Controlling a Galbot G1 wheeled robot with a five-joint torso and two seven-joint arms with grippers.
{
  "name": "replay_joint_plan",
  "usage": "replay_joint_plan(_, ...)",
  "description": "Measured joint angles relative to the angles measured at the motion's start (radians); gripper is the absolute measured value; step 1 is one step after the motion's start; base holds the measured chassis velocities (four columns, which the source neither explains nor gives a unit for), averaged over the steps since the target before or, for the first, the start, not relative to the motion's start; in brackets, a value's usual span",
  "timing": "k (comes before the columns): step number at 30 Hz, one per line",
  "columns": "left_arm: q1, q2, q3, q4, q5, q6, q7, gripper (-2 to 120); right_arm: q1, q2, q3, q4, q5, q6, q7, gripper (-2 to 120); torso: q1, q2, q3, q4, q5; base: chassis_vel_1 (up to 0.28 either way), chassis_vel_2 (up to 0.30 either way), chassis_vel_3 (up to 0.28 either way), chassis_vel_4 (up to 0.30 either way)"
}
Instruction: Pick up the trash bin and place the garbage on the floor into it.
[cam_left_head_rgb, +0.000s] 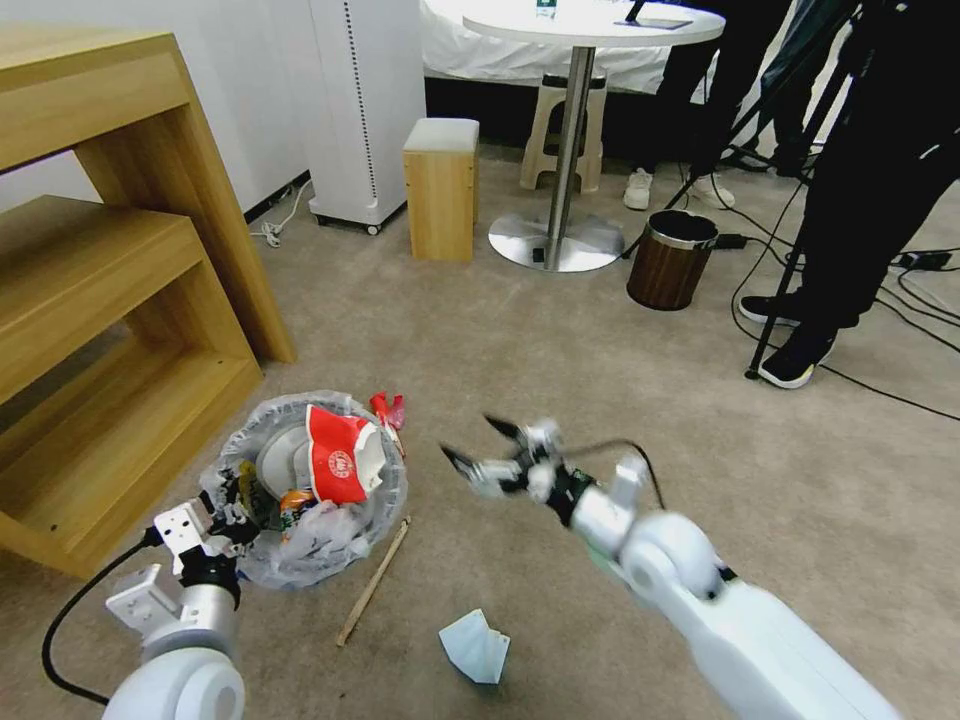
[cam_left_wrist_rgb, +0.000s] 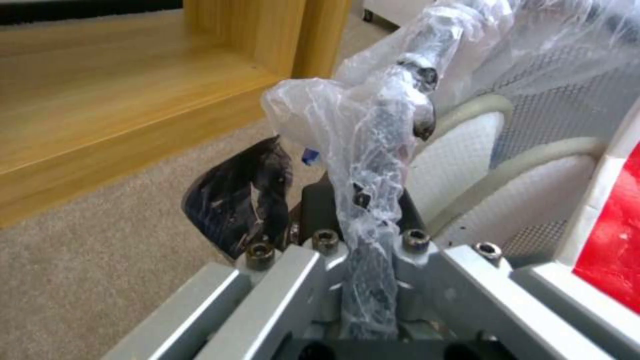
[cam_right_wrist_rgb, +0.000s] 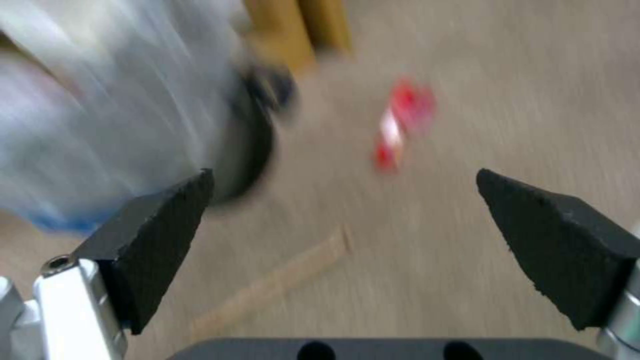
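Left gripper clamped on liner rim of trash bin; right gripper spread wide, empty, above floor beside bin.

Bin on carpet near corner of wooden shelf unit, holding red carton with round white logo, lettering unreadable. Red wrapper at bin's far rim. Wooden stick and pale blue mask on carpet, near the bin. No other writing legible.

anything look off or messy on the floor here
Yes. Litter lies loose on the carpet: a wooden stick and a pale blue face mask beside the bin. The bin is crammed, a red carton jutting above its rim, its liner held by the left pincer.
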Motion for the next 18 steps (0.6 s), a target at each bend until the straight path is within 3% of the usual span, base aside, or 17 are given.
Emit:
replay_joint_plan(2, 0.002, 0.000, 0.001, -0.001, 0.000, 0.001, 0.000, 1, -0.019, 0.003, 0.000, -0.001, 0.008, -0.028, 0.034, 100, 0.000, 0.000, 0.000, -0.0001, 0.0000, 0.000, 0.000, 0.000, 0.000)
replay_joint_plan(4, 0.010, 0.000, 0.005, -0.014, 0.001, 0.002, 0.000, 1, -0.055, 0.017, 0.000, 0.000, 0.065, -0.121, 0.118, 100, 0.000, 0.000, 0.000, 0.0001, -0.0001, 0.000, 0.000, 0.000, 0.000)
replay_joint_plan(5, 0.010, 0.000, 0.005, -0.014, 0.001, 0.002, 0.000, 1, -0.055, 0.017, 0.000, 0.000, 0.065, -0.121, 0.118, 100, 0.000, 0.000, 0.000, 0.0001, -0.0001, 0.000, 0.000, 0.000, 0.000)
replay_joint_plan(8, 0.024, 0.003, 0.004, -0.036, 0.002, 0.002, 0.001, 1, -0.078, 0.023, -0.001, 0.013, 0.126, -0.240, 0.182, 100, 0.000, 0.000, 0.000, 0.0002, -0.0001, 0.000, 0.000, 0.000, 0.000)
replay_joint_plan(18, 0.040, -0.001, 0.003, -0.047, 0.006, 0.000, 0.003, 1, -0.112, 0.024, 0.001, 0.001, 0.166, -0.335, 0.230, 100, 0.000, 0.000, 0.000, 0.0002, -0.0004, 0.000, 0.000, 0.000, 0.000)
